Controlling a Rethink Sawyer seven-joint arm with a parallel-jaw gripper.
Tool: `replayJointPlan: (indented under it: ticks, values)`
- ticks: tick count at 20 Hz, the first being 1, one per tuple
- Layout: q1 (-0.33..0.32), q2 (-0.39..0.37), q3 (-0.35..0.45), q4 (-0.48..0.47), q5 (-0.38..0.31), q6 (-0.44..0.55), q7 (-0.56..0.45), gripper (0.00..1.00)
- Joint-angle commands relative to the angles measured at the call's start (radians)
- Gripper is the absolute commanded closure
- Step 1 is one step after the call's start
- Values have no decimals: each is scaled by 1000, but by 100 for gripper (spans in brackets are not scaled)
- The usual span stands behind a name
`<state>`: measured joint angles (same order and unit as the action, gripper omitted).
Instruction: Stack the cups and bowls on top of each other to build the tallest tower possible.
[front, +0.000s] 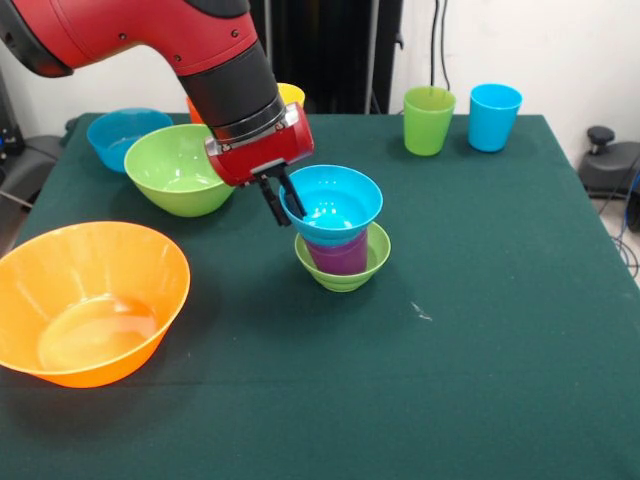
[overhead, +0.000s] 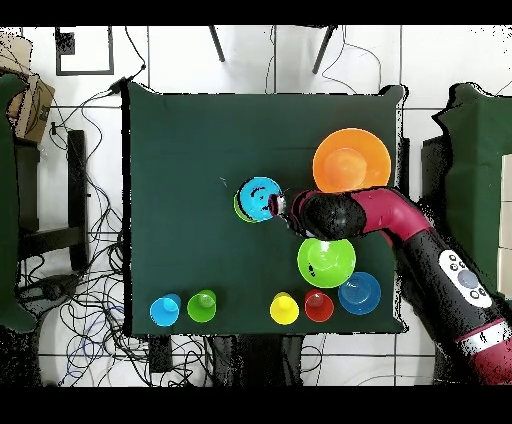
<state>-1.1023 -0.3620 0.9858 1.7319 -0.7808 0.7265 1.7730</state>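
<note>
A small blue bowl (front: 335, 200) sits on a purple cup (front: 340, 255), which stands in a small green bowl (front: 345, 272) at mid-table. My gripper (front: 286, 216) is shut on the blue bowl's left rim, one finger inside and one outside. In the overhead view the gripper (overhead: 280, 207) is at the edge of this blue bowl (overhead: 260, 197). A green cup (front: 428, 120) and a light blue cup (front: 494, 116) stand at the far right. A yellow cup (front: 291, 94) and an orange cup (front: 193, 108) are partly hidden behind my arm.
A very large orange bowl (front: 90, 300) sits at the near left. A medium green bowl (front: 175, 170) and a medium blue bowl (front: 125, 135) sit at the far left, close under my arm. The table (front: 500, 330) has a dark green cloth.
</note>
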Motion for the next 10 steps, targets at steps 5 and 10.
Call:
replayJointPlan:
  ticks: [5, 10]
  values:
    - [47, 16, -87, 36, -47, 34, -174, 100]
    - [49, 22, -82, 54, -30, 48, -176, 100]
